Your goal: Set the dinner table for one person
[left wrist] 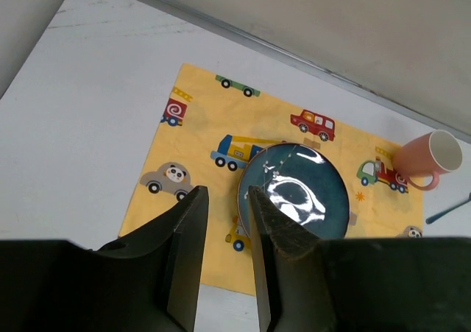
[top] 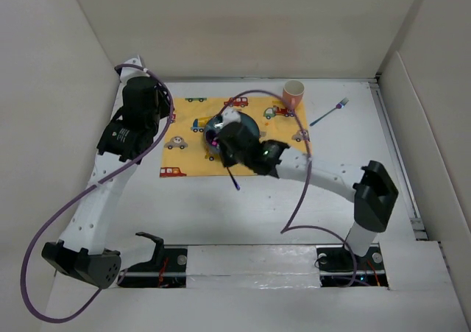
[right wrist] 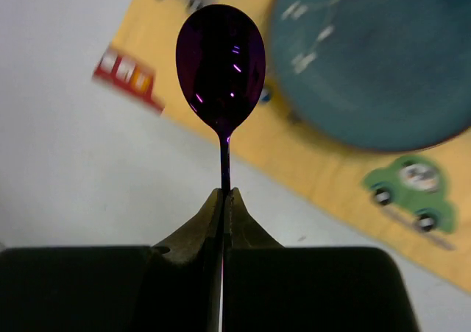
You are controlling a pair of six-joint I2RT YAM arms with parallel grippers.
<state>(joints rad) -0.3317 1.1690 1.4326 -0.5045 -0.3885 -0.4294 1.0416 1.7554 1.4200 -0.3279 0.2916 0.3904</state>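
Observation:
The white dinner table (top: 221,214) carries a yellow car-print placemat (top: 188,137) with a dark blue plate (left wrist: 294,192) at its middle. My right gripper (right wrist: 226,193) hangs above the placemat's near edge, partly covering the plate in the top view. It is shut on the thin stem of a purple spoon (right wrist: 221,59), whose bowl points forward past the fingertips. The handle end (top: 235,183) sticks out toward the near side. My left gripper (left wrist: 227,192) hovers high over the placemat's left part, open, with nothing between its fingers.
A pink cup (top: 294,93) stands at the placemat's far right corner. A blue-handled fork (top: 329,112) lies on the table to the right of it. White walls (top: 66,89) close in the left, back and right sides. Purple cables (top: 298,199) loop from both arms.

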